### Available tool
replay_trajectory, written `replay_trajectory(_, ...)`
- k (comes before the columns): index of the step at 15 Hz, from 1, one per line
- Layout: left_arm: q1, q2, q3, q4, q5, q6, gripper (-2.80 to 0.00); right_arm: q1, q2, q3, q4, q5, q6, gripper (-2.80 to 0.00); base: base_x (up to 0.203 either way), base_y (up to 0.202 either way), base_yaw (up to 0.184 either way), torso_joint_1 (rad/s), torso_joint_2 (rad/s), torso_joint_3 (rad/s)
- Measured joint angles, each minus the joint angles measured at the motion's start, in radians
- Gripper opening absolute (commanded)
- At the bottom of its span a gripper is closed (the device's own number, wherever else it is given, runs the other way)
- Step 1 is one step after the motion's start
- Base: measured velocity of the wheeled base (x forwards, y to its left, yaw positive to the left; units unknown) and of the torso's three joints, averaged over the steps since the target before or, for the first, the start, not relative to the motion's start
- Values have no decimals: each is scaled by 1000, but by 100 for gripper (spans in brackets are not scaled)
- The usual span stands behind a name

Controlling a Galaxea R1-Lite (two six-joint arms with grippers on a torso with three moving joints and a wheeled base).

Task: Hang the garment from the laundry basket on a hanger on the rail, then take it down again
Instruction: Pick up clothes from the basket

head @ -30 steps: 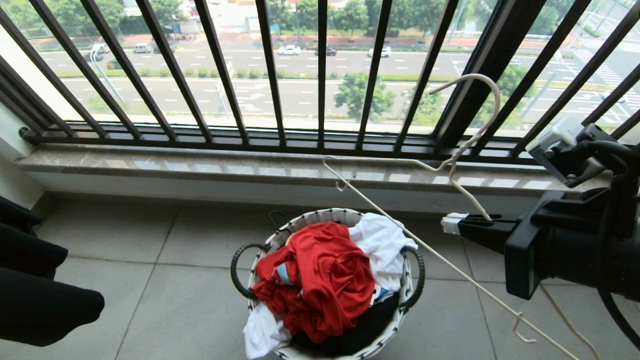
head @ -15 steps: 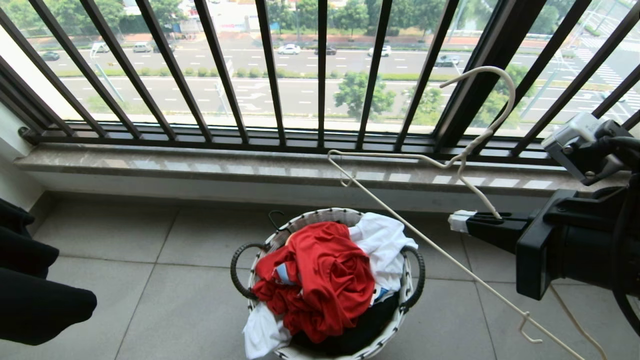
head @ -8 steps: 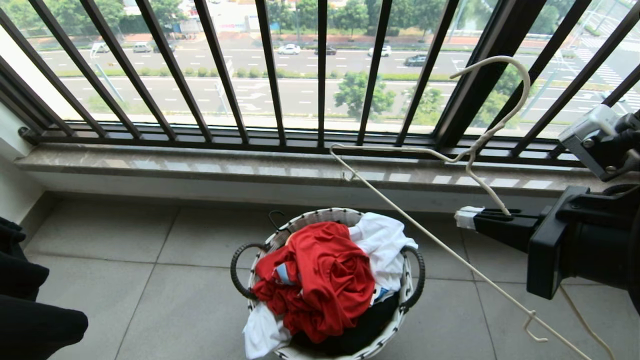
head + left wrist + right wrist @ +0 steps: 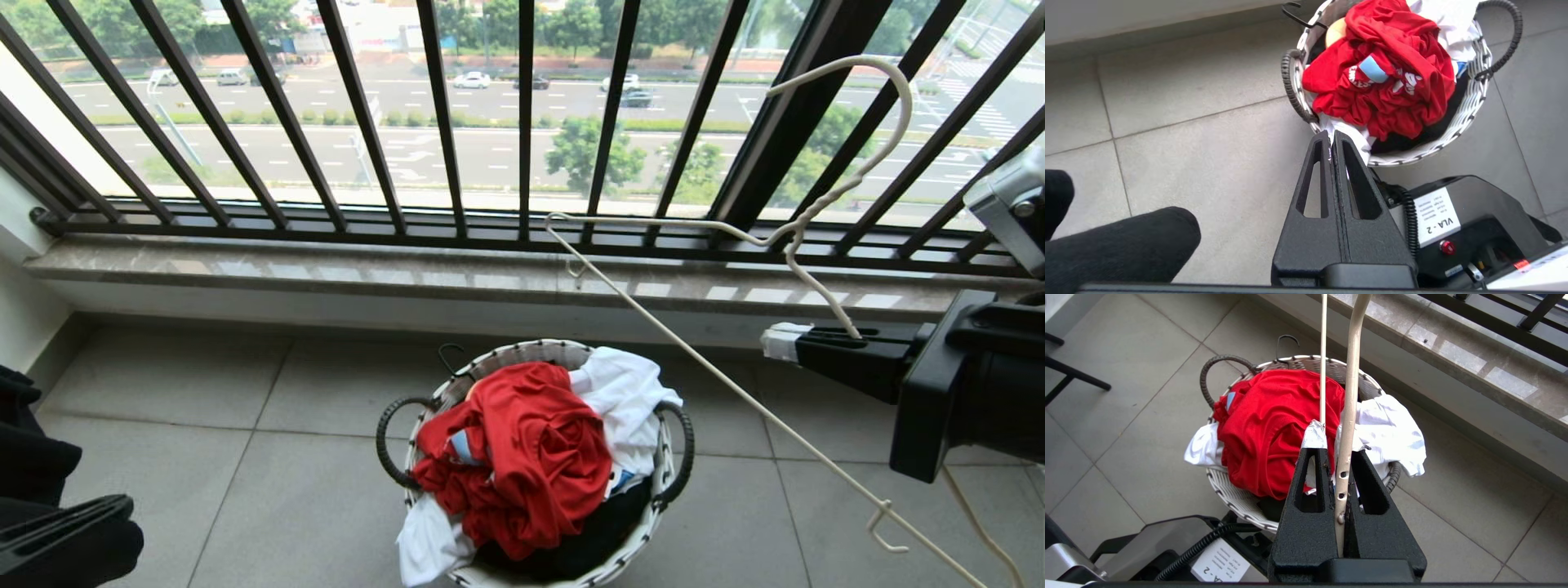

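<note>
Two black grippers are out, the left gripper (image 4: 1332, 141) pinched shut on nothing well above the floor, the right gripper (image 4: 804, 343) clamped on the thin whitish wire hanger (image 4: 804, 212) (hook up against the dark barred window railing (image 4: 522, 122)), beyond the crumpled red T-shirt (image 4: 522, 457) heaped in the small white woven laundry basket (image 4: 531, 353).

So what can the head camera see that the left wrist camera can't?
Only the head view shows the barred window railing with the road outside, the stone sill, and the right claw shut on the whitish wire hanger.

Only the left wrist view shows the left claw plainly, shut and empty near the basket's edge, plus the robot's base with its label.

Both show the laundry basket holding the red T-shirt, and the tiled floor.
</note>
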Motion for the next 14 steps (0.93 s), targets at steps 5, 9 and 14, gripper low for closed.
replay_trajectory(5,-257,417,-312,220,-16,-84,-280,-5,-1,-12,0,-1,0,-280,0,0,0,0,0,0)
replay_trajectory(9,-400,777,-498,244,11,-118,-280,-38,-1,-27,0,0,4,-280,0,0,0,0,0,0)
replay_trajectory(14,-484,1065,-636,219,47,-202,0,-84,-8,-42,0,0,3,-280,0,0,0,0,0,0)
